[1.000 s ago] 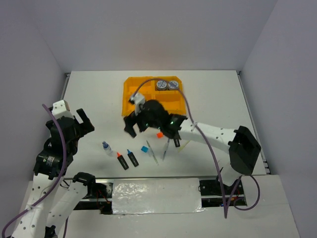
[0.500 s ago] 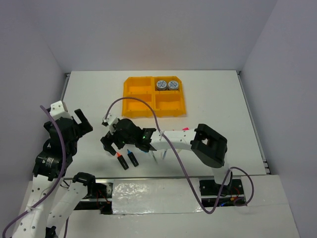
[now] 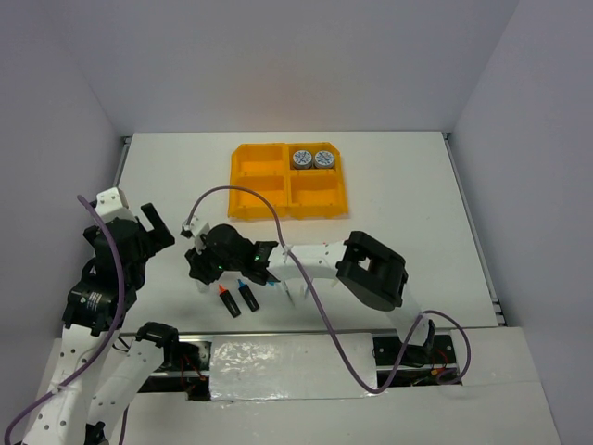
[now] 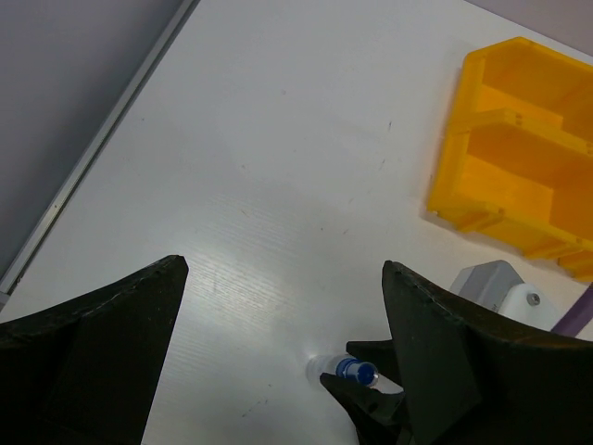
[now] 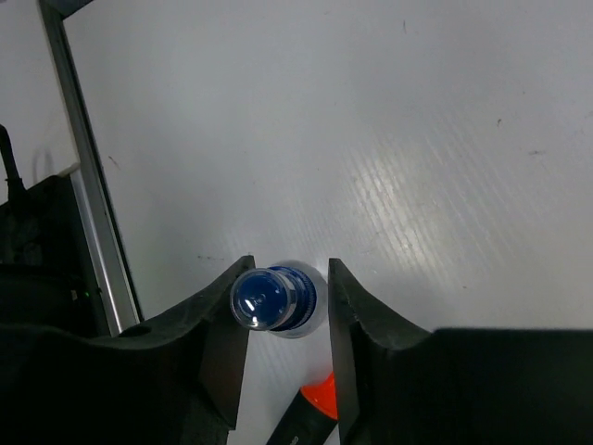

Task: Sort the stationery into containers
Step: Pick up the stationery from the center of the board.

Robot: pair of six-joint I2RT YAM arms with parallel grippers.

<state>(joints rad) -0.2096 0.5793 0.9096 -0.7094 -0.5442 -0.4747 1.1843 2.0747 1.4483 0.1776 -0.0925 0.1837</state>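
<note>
Right gripper [image 5: 287, 276] is reached across to the near-left of the orange-yellow tray [image 3: 243, 176], set around the small white bottle [image 5: 274, 298]. The bottle stands upright on the tabletop [image 5: 417, 139], blue cap up. The fingers [image 5: 357, 352] sit close on either side of it with a narrow gap; I cannot tell whether they press it or only bracket it. A slanted, nearly sideways approach suits a round upright bottle and looks like the setup for a lift toward the tray.

Left gripper [image 4: 284, 267] hangs further left of the tray, fingers wide apart, holding nothing.

Two tape rolls [image 3: 312, 158] lie in the tray's far right compartment.

Orange-capped highlighter [image 3: 225, 298] lies just beside the bottle on the side away from the tray, likeliest to get nudged. Blue-capped highlighter [image 3: 246, 295] lies next to it.
</note>
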